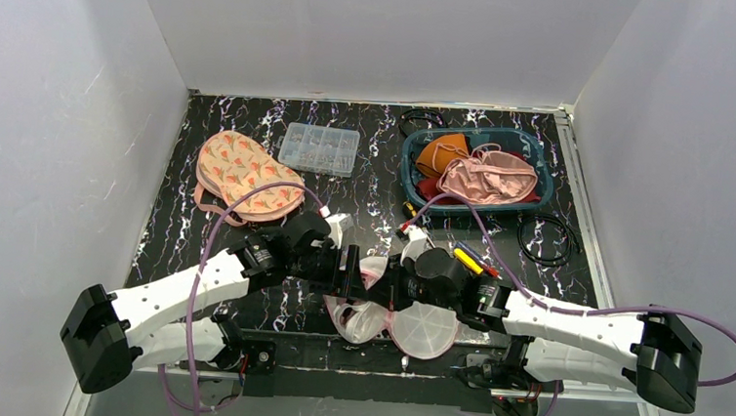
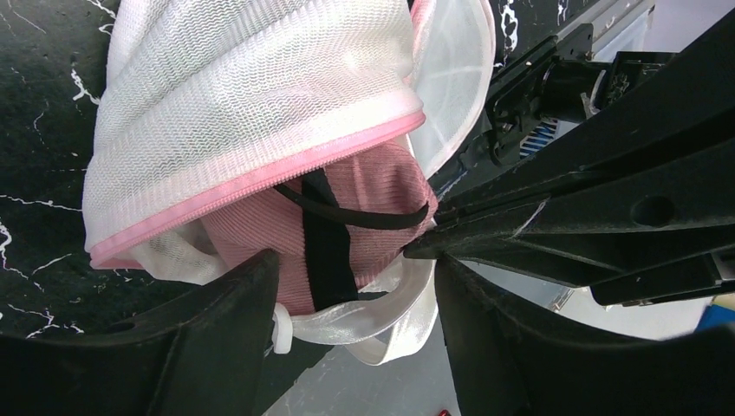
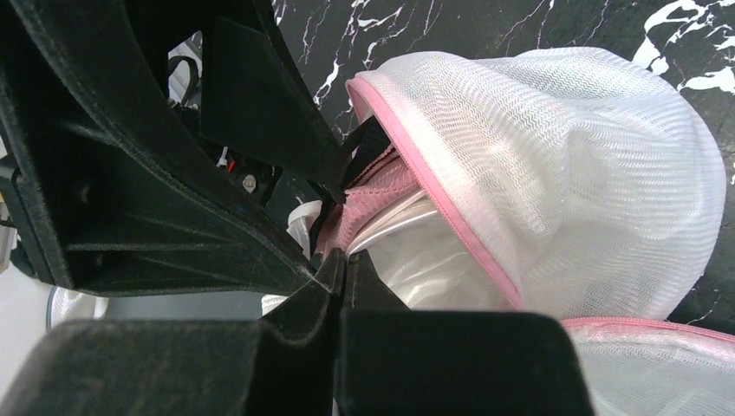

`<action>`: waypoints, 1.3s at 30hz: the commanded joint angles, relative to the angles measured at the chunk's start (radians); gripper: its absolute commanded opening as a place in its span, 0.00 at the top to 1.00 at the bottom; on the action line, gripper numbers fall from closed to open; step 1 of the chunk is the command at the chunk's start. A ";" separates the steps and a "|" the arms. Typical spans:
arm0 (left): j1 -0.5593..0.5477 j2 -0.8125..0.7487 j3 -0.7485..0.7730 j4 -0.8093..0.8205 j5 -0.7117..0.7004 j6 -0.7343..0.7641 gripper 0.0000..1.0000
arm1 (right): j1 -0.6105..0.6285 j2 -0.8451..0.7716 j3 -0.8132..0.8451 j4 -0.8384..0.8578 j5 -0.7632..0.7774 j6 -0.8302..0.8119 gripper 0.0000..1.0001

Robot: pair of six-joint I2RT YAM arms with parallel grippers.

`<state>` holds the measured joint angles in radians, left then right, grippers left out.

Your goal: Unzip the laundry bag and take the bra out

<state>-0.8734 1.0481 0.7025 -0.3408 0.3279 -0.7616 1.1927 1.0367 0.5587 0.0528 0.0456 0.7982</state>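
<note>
The white mesh laundry bag (image 1: 405, 323) with a pink zipper (image 2: 260, 178) lies at the table's near edge, its mouth open. A pink ribbed bra (image 2: 381, 182) with black straps (image 2: 325, 234) shows in the opening, with a white satin strap (image 2: 390, 316) hanging below. My left gripper (image 2: 355, 299) is open, its fingers (image 2: 217, 334) straddling the exposed bra. My right gripper (image 3: 341, 264) is shut, its tips pinching the pink bra fabric (image 3: 368, 195) at the bag's mouth (image 3: 451, 217). In the top view both grippers meet over the bag, left (image 1: 355, 271) and right (image 1: 393, 278).
A floral backpack (image 1: 249, 175) lies at the back left beside a clear plastic box (image 1: 319, 148). A teal basket (image 1: 410, 177) of garments stands at the back right. Pens (image 1: 473, 261) and a black cable (image 1: 548, 240) lie right of the bag.
</note>
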 commanded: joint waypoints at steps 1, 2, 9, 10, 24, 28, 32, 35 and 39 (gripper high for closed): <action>-0.004 -0.006 0.039 -0.037 -0.090 0.015 0.39 | 0.001 -0.008 0.006 0.054 -0.021 -0.020 0.99; -0.004 -0.006 0.043 -0.037 -0.099 0.017 0.41 | 0.000 -0.010 0.005 0.051 -0.021 -0.022 0.99; -0.004 0.032 0.047 -0.044 -0.117 0.044 0.68 | 0.001 -0.042 -0.005 0.033 -0.022 -0.031 0.99; -0.004 0.033 0.044 -0.044 -0.127 0.045 0.75 | 0.000 -0.046 -0.006 0.030 -0.022 -0.033 0.99; -0.005 -0.037 0.032 -0.055 -0.188 0.014 0.71 | -0.001 -0.112 -0.037 -0.051 0.016 -0.045 0.99; -0.005 -0.060 0.047 -0.026 -0.141 -0.001 0.40 | -0.001 -0.125 -0.061 -0.051 0.029 -0.053 0.99; -0.004 -0.043 0.070 -0.004 -0.096 -0.004 0.35 | -0.001 -0.124 -0.064 -0.035 0.031 -0.055 0.99; -0.004 -0.013 0.086 0.011 -0.069 -0.004 0.34 | -0.001 -0.111 -0.057 -0.019 0.025 -0.059 0.99; -0.005 0.011 0.102 0.017 -0.063 -0.002 0.36 | -0.001 -0.096 -0.045 -0.008 0.018 -0.064 0.99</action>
<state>-0.8745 1.0454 0.7639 -0.3336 0.2291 -0.7670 1.1912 0.9318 0.4938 0.0029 0.0566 0.7551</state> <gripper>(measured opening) 0.648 0.035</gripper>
